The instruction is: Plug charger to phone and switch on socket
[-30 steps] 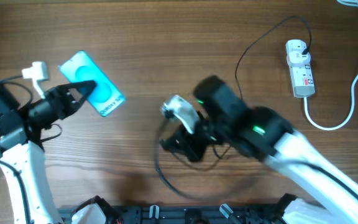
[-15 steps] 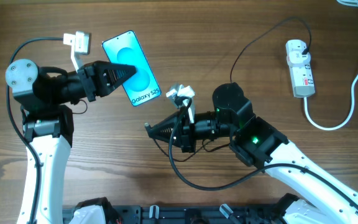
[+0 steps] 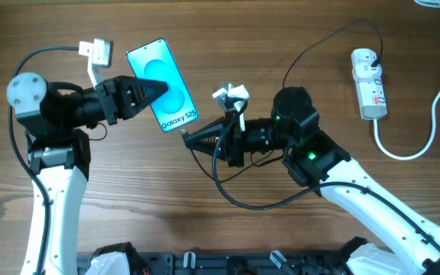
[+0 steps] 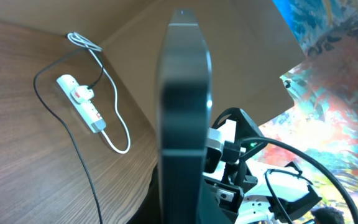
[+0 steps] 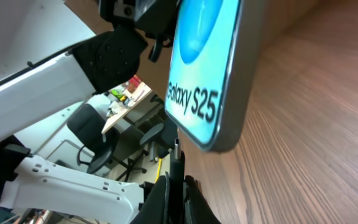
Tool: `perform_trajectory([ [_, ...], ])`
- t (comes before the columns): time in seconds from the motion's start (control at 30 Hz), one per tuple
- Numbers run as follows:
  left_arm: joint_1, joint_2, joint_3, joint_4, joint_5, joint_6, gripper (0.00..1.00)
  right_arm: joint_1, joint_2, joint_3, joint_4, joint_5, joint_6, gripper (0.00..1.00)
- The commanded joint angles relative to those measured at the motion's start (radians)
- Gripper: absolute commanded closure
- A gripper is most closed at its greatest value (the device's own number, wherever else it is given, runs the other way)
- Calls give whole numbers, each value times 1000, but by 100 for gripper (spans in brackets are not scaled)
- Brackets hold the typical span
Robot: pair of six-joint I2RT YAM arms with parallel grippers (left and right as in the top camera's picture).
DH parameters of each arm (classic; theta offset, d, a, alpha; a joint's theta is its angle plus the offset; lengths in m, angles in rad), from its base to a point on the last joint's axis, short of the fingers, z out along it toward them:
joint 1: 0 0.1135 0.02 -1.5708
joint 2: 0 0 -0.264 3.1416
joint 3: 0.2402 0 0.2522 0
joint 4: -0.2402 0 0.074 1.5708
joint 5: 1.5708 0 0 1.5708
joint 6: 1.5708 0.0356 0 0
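Observation:
My left gripper [image 3: 150,92] is shut on the phone [image 3: 161,84], holding it lifted off the table, its cyan screen up and the "Galaxy S25" end toward the right arm. In the left wrist view the phone [image 4: 183,112] shows edge-on. My right gripper [image 3: 195,139] is shut on the charger connector [image 5: 176,157], its metal tip pointing at the phone's bottom edge [image 5: 213,134] just short of it. The black charger cable [image 3: 239,202] loops under the right arm and runs up to the white socket [image 3: 368,82] at the far right.
A thick white lead [image 3: 434,114] curves from the socket to the top right corner. The socket also shows in the left wrist view [image 4: 84,107]. A white camera mount [image 3: 95,52] sits on the left wrist, another [image 3: 231,95] on the right.
Over the last second my left gripper lifted the phone and swung it right. My right gripper turned and moved up, bringing the connector tip close to the phone's bottom edge.

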Motion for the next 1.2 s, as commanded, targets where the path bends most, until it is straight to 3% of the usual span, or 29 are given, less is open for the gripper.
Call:
perform_trajectory([
  [0.0,-1,-8,14,7,29,-5,96,-2,11,3,9,-24,14,96],
  [0.57,-1,-8,14,8,55,6,96,-2,32,3,80,-51,64,96],
  [1.17,-1,-8,14,45,62,5,96,-42,32,3,39,-123,64,96],
])
